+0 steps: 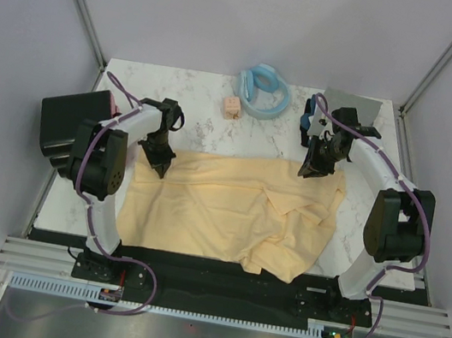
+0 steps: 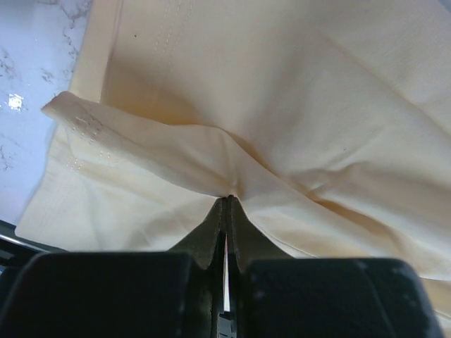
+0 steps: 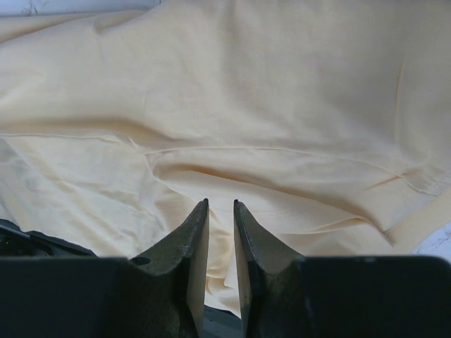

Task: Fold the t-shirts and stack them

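A large pale yellow t-shirt (image 1: 228,208) lies spread and rumpled over the near half of the marble table (image 1: 193,107). My left gripper (image 1: 159,167) stands at the shirt's far left edge, shut on a pinched ridge of yellow t-shirt (image 2: 232,184). My right gripper (image 1: 305,172) is at the far right corner. Its jaws stand a narrow gap apart with nothing between them. A grey flat-sided object lies at the back right, and a small black and blue one (image 1: 305,120) shows beside the right arm.
A light blue ring (image 1: 264,92) and a small pinkish block (image 1: 233,107) sit at the back middle. A black box (image 1: 72,120) hangs off the table's left edge beside the left arm. The shirt's near hem reaches the black front rail (image 1: 218,267).
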Controlling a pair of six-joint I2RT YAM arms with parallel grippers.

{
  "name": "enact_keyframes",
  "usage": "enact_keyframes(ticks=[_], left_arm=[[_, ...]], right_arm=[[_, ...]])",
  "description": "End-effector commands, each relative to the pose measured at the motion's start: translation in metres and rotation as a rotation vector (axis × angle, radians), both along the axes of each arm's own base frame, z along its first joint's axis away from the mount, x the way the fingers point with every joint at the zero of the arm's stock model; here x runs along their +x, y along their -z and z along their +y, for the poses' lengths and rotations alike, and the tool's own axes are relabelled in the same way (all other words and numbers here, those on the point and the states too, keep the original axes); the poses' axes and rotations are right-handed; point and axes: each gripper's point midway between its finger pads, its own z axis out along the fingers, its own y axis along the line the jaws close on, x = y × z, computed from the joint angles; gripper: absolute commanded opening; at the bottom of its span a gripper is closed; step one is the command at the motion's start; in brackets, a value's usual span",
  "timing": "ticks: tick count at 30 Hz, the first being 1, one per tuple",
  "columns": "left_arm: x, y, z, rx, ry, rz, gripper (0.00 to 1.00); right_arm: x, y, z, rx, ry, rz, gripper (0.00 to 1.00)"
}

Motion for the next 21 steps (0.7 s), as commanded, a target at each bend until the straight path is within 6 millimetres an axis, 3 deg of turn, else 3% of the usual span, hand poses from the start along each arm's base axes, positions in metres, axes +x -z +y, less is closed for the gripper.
enact_keyframes(ticks=[1,13,21], left_arm=[[0.003,-0.015,0.002,0.002,0.037,-0.069,0.02],[-0.036,-0.051,0.001,-0.063,0.087,-0.151,0.02],[-0.069,-0.044,-0.008,-0.13,0.137,-0.095,0.02]], right_arm=[[0.009,-0.019,0.0,0.013,0.006,-0.07,0.27],[0.012,-0.016,0.001,0.018,0.013,-0.066,0.26],[0.012,-0.017,0.002,0.023,0.012,-0.071,0.26]])
